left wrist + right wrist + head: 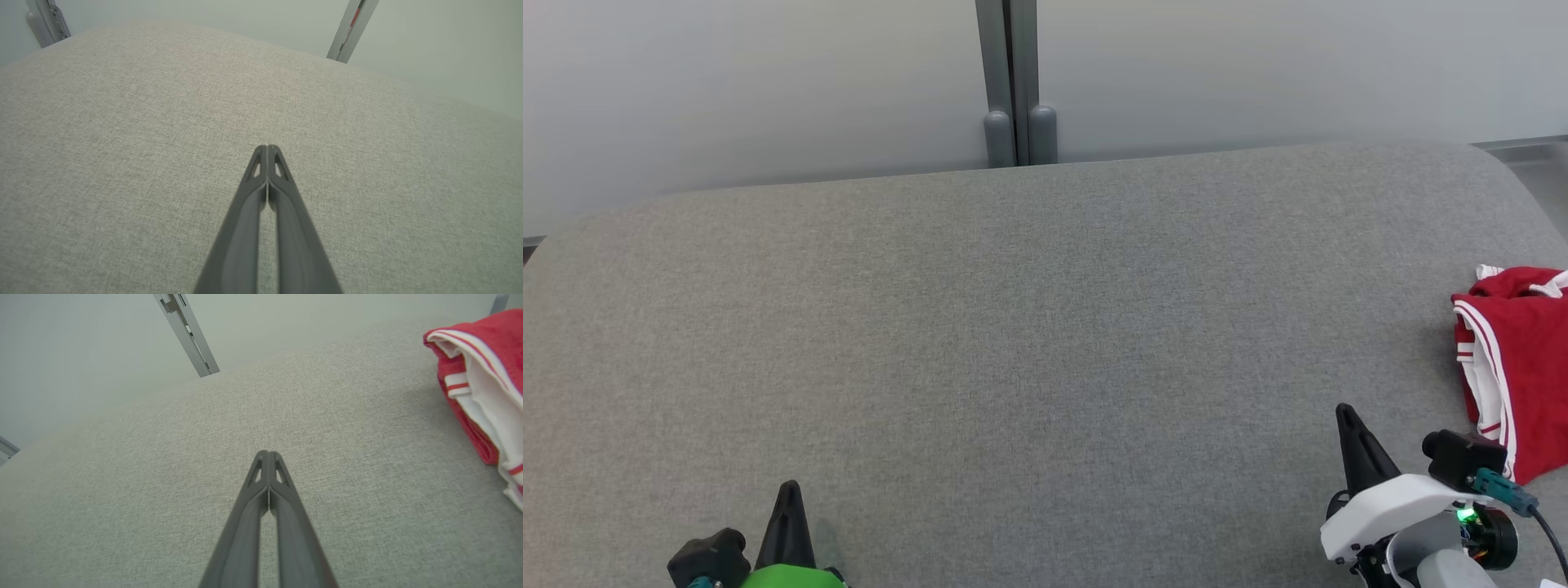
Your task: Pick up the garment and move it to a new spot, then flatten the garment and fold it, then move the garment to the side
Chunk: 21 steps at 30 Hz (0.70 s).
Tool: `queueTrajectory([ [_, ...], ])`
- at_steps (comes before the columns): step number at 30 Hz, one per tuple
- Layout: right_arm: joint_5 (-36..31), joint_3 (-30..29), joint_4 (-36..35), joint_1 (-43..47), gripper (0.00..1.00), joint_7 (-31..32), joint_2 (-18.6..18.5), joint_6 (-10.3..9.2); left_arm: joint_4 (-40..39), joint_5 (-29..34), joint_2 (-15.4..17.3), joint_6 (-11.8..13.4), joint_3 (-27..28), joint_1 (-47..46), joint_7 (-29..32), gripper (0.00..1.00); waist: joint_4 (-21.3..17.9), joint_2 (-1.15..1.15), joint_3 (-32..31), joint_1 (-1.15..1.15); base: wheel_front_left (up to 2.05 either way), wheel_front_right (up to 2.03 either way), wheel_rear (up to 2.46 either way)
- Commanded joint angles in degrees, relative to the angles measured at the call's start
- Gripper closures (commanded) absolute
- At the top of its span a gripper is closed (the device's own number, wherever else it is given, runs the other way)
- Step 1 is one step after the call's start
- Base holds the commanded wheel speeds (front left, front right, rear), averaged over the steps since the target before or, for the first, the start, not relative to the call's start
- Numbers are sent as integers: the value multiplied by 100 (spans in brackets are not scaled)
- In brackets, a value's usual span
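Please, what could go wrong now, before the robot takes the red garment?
1. The right gripper is shut; unless it opens first, it may only push the red and white garment aside.
2. The garment lies bunched in layers, so a pinch may catch one layer only and it may unfold when lifted.

left pincer (pixel 788 488): I see it low at my near left, fingers (pixel 245 212) pressed together tip to tip, gripping nothing | right pincer (pixel 1344 411): low at my near right, fingers (pixel 249 510) likewise closed and empty | right wrist housing (pixel 1388 506): white, green light (pixel 1466 515) lit | both pincers point forward
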Motion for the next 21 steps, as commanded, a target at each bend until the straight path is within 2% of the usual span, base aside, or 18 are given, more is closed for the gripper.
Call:
queueTrajectory([
  [1,270,-22,-151,-72,100,62,-30,-1,-115,-248,16,-34,54,-143,44,100,-1,0,0,0,0,0,0],
  [21,2185,-100,-520,10,100,537,-49,-2,-294,-2132,26,-220,287,-349,538,100,-21,0,-9,0,0,0,0],
])
